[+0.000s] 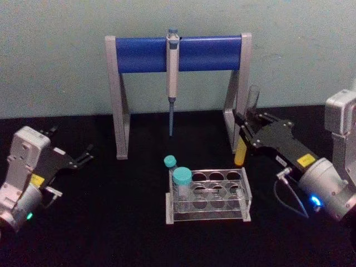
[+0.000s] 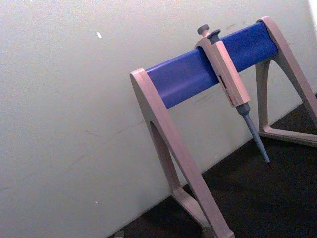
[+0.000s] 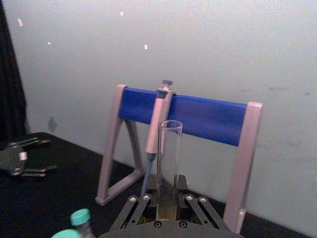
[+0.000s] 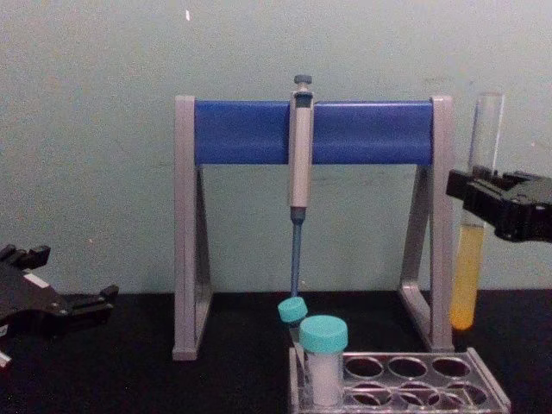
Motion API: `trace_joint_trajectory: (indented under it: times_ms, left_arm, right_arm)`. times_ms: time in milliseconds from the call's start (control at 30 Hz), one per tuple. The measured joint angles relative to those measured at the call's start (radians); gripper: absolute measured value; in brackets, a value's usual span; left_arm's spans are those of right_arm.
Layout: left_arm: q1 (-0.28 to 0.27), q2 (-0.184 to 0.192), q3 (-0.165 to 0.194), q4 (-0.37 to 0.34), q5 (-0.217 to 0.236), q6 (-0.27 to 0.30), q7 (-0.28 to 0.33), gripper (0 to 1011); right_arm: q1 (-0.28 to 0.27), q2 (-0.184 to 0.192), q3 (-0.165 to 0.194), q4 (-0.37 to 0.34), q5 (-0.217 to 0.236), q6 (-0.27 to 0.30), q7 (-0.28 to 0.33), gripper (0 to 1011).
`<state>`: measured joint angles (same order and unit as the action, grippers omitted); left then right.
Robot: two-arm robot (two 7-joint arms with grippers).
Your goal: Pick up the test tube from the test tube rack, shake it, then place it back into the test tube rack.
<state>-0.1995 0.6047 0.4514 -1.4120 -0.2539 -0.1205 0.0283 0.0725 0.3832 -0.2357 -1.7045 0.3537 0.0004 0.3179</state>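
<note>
My right gripper [image 1: 247, 127] is shut on the test tube [image 1: 253, 99], a thin clear glass tube held nearly upright in the air. Its yellow liquid fills the lower part [image 4: 467, 278] below the fingers, and its open top [image 3: 169, 144] stands above them. The tube hangs just behind and to the right of the test tube rack [image 1: 245, 193], with its bottom above the rack's top plate [image 4: 485, 381]. Far to the left, my left gripper [image 1: 83, 156] rests open near the table, away from the rack.
Two teal-capped tubes [image 1: 182, 178] stand in the rack's left holes. Behind the rack rises the grey-and-blue pipette stand [image 1: 139, 54], with a grey pipette [image 1: 172, 67] hanging from its bar. The stand's right leg [image 4: 440, 216] is close beside the held tube. The wall is right behind.
</note>
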Motion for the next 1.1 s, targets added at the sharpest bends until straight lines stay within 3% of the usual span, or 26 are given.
trace_joint_trajectory:
  times_ms: [267,467,700,867,1100]
  left_arm:
    - [0.0,0.0,0.0,0.0,0.0,0.0,0.0,1010]
    - [0.0,0.0,0.0,0.0,0.0,0.0,0.0,1010]
    - [0.0,0.0,0.0,0.0,0.0,0.0,0.0,1010]
    - [0.0,0.0,0.0,0.0,0.0,0.0,0.0,1010]
    - [0.0,0.0,0.0,0.0,0.0,0.0,0.0,1009]
  right_arm:
    - [-0.029,0.005,-0.023,-0.035,0.02,0.01,0.03,232]
    - [0.02,-0.019,-0.067,0.007,0.027,0.002,0.054,232]
    - [0.097,-0.042,-0.093,0.087,0.026,-0.013,0.066,232]
    - [0.133,-0.049,-0.093,0.128,0.021,-0.023,0.061,232]
    - [0.139,-0.043,-0.069,0.14,0.013,-0.029,0.039,232]
